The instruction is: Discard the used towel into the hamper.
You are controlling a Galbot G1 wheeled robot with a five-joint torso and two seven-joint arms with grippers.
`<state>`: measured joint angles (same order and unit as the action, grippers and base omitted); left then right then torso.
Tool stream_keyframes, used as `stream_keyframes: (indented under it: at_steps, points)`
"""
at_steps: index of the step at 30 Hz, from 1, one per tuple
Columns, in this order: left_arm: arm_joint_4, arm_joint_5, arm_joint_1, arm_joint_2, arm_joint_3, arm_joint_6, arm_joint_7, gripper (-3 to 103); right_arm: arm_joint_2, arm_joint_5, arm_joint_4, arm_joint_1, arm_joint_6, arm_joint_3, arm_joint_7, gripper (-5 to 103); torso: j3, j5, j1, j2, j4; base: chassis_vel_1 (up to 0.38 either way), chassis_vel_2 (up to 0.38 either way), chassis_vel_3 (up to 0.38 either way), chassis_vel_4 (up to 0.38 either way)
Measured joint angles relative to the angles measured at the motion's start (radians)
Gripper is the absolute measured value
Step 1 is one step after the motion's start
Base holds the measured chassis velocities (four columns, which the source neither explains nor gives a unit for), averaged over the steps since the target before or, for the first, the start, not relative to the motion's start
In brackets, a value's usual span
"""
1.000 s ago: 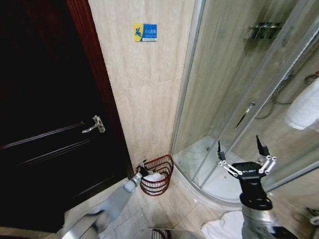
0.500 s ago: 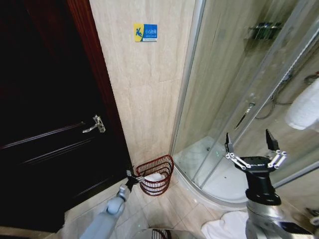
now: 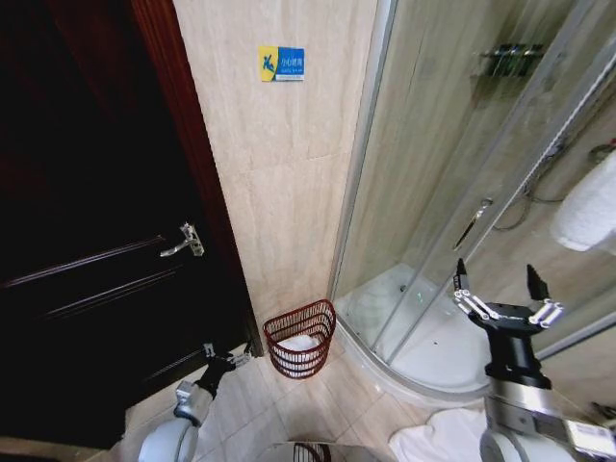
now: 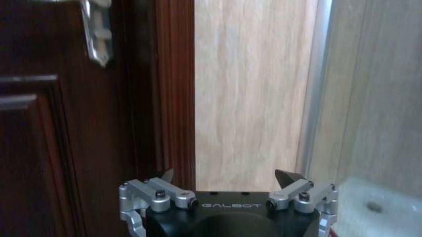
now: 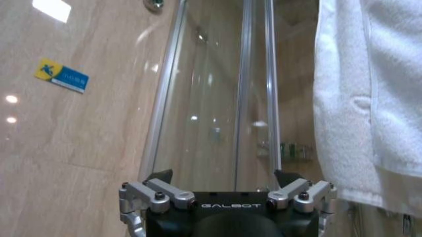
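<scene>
Two grippers, both jaws released, empty: left gripper (image 3: 220,361) at hamper's (image 3: 300,339) 9 o'clock, right gripper (image 3: 505,306) at 3. Towel (image 3: 299,343) already inside hamper; your left arm swinging back could tip it

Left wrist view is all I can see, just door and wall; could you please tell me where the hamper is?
Observer: The hamper stands on the floor against the wall, between the door and the shower glass.
Operator: Thank you. Is there anything in it?
Observer: Yes, a white cloth lies inside, likely a towel.
Operator: And what is the right tool doing?
Observer: The right tool is open and empty, raised in front of the shower glass.
</scene>
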<state>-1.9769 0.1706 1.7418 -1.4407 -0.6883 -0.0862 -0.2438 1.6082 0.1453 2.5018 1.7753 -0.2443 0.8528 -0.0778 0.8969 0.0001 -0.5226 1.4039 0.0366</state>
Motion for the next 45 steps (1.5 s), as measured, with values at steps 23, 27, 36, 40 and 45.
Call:
stream_keyframes:
  at_steps: [23,27,36,40,45]
  points:
    - [-0.46,-0.009,0.075,-0.103,0.079,0.206,0.003,100,-0.001,0.043,-0.001,-0.008,0.029,0.014,0.009,100,0.0,0.0002,0.0,0.0,0.0,0.0,0.0,0.0,0.0]
    - [-0.494,-0.009,0.089,-0.098,0.117,0.206,0.024,100,-0.001,0.043,-0.002,-0.009,0.029,0.014,0.008,100,0.0,0.0001,0.0,0.0,0.0,0.0,0.0,0.0,0.0]
    - [-0.53,-0.012,0.114,-0.096,0.181,0.199,0.061,100,0.0,0.043,-0.002,-0.007,0.026,0.015,0.005,100,0.0,-0.0001,0.0,0.0,0.0,0.0,0.0,0.0,0.0]
    - [-0.53,-0.026,0.117,-0.091,0.203,0.163,0.074,100,0.0,0.043,-0.002,-0.007,0.026,0.016,0.002,100,0.0,0.0,0.0,0.0,0.0,0.0,0.0,0.0,0.0]
    - [-0.53,-0.029,0.116,-0.078,0.195,0.117,0.086,100,0.0,0.042,-0.002,-0.007,0.025,0.014,-0.003,100,0.0,-0.0001,0.0,0.0,0.0,0.0,0.0,0.0,0.0]
